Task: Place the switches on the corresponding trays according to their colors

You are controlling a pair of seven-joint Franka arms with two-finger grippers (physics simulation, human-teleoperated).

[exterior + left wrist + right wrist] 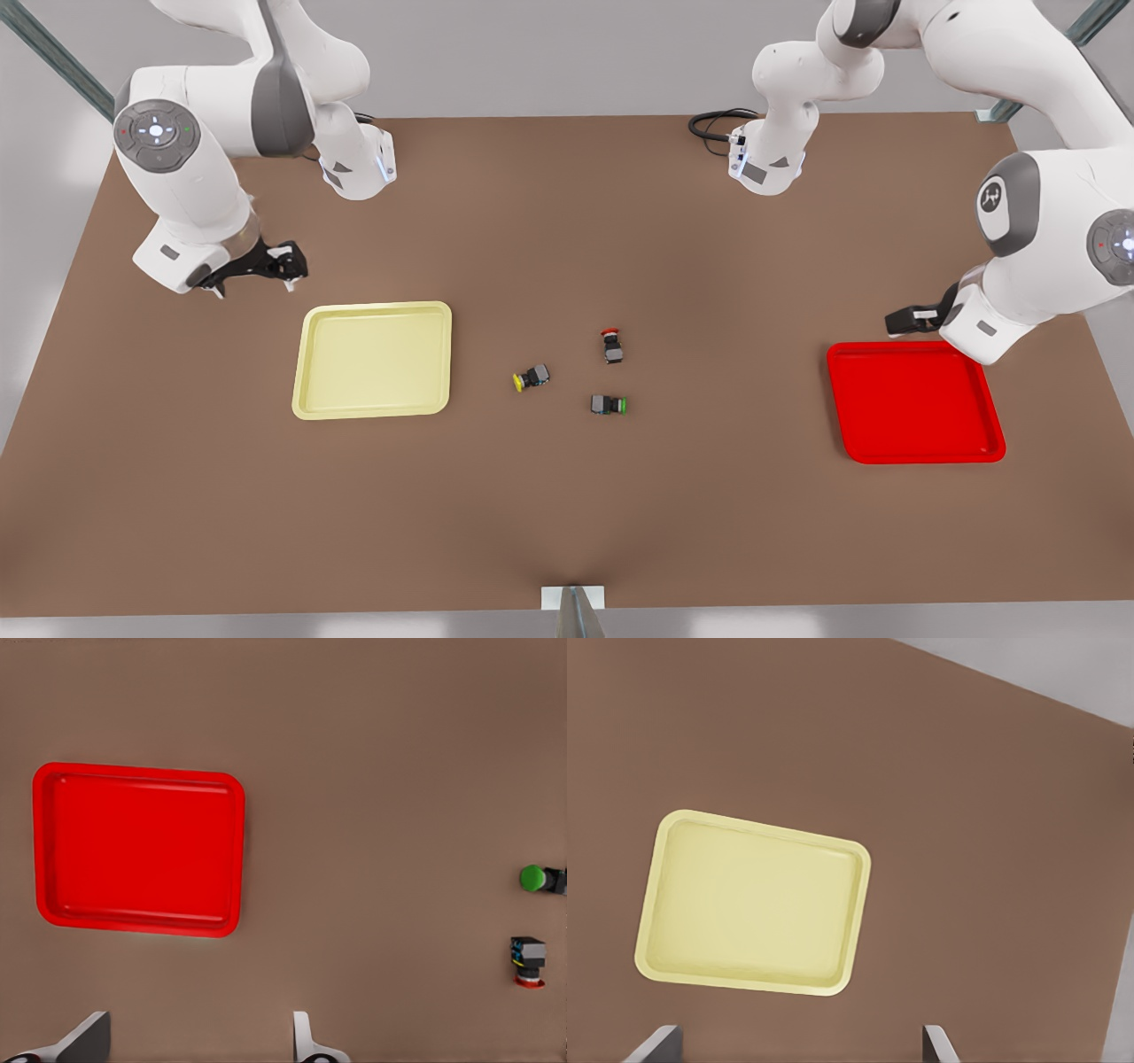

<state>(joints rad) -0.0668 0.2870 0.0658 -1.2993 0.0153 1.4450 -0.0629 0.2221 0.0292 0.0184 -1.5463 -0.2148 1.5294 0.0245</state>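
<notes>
While both arms wait above the worktop (567, 496), the left claw (197, 1041) hangs open by the red tray (917, 403) at the front view's right; the right claw (802, 1045) hangs open by the yellow tray (372, 359) at its left. Between the trays lie the yellow switch (531, 378), red switch (612, 346) and green switch (609, 405), apart.
</notes>
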